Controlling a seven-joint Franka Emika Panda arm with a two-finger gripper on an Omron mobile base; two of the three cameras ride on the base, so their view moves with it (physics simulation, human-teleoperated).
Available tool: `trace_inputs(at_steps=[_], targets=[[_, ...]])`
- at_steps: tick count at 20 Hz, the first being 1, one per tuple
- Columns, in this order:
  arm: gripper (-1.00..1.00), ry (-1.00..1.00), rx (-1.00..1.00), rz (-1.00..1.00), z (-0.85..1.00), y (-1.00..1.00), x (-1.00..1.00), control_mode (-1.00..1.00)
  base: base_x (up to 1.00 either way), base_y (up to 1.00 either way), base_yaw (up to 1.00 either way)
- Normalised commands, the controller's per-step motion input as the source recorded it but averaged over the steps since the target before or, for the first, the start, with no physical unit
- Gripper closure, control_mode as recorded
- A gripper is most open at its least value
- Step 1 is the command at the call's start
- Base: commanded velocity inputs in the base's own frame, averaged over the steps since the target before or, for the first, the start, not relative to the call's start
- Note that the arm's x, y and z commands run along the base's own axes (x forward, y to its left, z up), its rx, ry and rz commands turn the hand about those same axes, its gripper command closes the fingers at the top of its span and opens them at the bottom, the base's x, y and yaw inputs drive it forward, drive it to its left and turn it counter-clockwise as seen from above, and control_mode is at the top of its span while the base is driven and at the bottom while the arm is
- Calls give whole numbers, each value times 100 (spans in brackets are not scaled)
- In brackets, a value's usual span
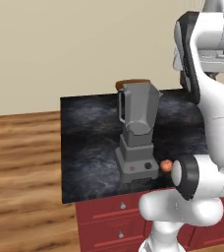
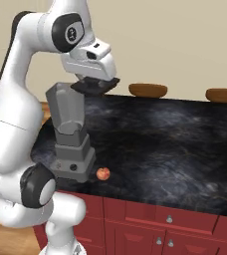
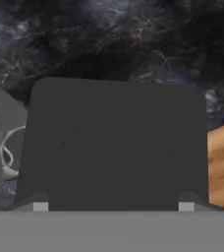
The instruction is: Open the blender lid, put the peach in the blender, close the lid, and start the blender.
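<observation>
Dark grey and flat, the blender lid (image 2: 95,85) hangs off the jar, clamped under the gripper (image 2: 96,83) just above and to the right of the jar's open rim as the right base view has it; in the hand view the same square cap (image 3: 116,147) sits right against the camera, with the two finger tips pinched on its near edge, so the claw is closed on the lid and carries nothing else. Its broad face lies roughly level, tipped a little. Below and beside it stands the blender (image 1: 137,133), upright near the front edge of the black marbled counter (image 2: 175,144), jar mouth uncovered, handle on its left in the left base view. The peach (image 2: 103,173) rests on the counter just beside the blender's base, on the side nearer the front right corner of that base, well below the claw and slightly to its right in the right base view. My judgement: the lid needs setting down on bare counter away from the fruit before the claw can drop almost straight down to the peach. Two brown stool tops (image 2: 148,90) show beyond the far edge of the counter.
</observation>
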Motion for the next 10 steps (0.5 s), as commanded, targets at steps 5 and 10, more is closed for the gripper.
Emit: trace_inputs(at_steps=[5, 10], targets=[[100, 1, 14, -29, -99, -100, -48, -100, 0, 0, 0], [100, 5, 18, -27, -100, -100, -28, -100, 0, 0, 0]])
